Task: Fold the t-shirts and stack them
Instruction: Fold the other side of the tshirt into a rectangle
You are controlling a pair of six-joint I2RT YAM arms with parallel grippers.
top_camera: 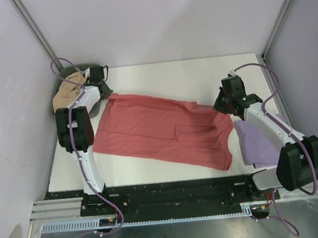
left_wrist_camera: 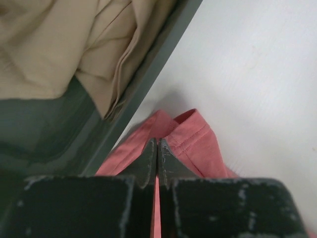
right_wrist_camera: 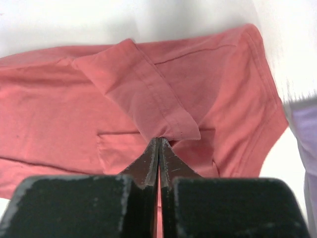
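Left claw, right claw pinch salmon tee edges

Plain salmon-red tee; lavender tee; tan tee; dark green bin; white table.

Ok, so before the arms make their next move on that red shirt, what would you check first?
1. Left hand shut on a corner of the red shirt: ok.
2. Right hand shut on the shirt by a sleeve: ok.
3. Shirt lying flat: not ok, one sleeve is folded over the body and there is a crease mid-shirt.
4. Room around the left hand: not ok, the bin wall is right beside that corner.
5. Lavender shirt apart from the red one: ok, a gap shows between them.
6. Beige shirt out of the way: ok, it is in the bin.
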